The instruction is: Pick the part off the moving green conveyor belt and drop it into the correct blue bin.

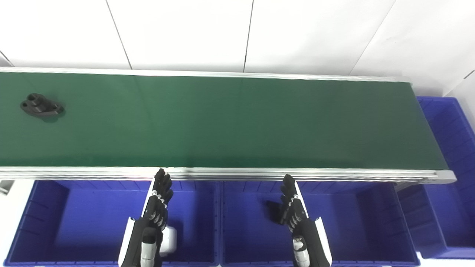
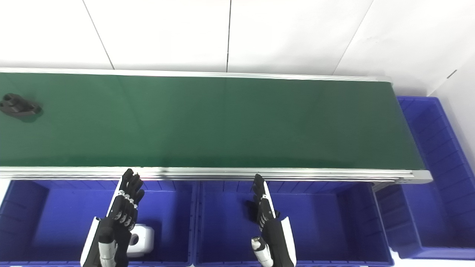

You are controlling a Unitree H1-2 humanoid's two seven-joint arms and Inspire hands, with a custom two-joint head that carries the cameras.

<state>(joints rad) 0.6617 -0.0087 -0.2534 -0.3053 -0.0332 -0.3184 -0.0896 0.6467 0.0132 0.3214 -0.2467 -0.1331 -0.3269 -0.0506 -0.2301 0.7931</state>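
Observation:
A black part (image 1: 41, 105) with round holes lies on the green conveyor belt (image 1: 230, 122) at the far left; it also shows in the right eye view (image 2: 18, 105). My left hand (image 1: 157, 202) is open and empty, fingers stretched out, above the left blue bin (image 1: 44, 222) just below the belt's near rail. My right hand (image 1: 293, 205) is open and empty above the middle blue bin (image 1: 352, 222). Both hands are far to the right of the part.
A white part (image 2: 143, 239) lies in the left bin, partly hidden by my left hand. A third blue bin (image 1: 452, 155) stands past the belt's right end. The belt's metal rail (image 1: 237, 172) runs between hands and belt. White wall behind.

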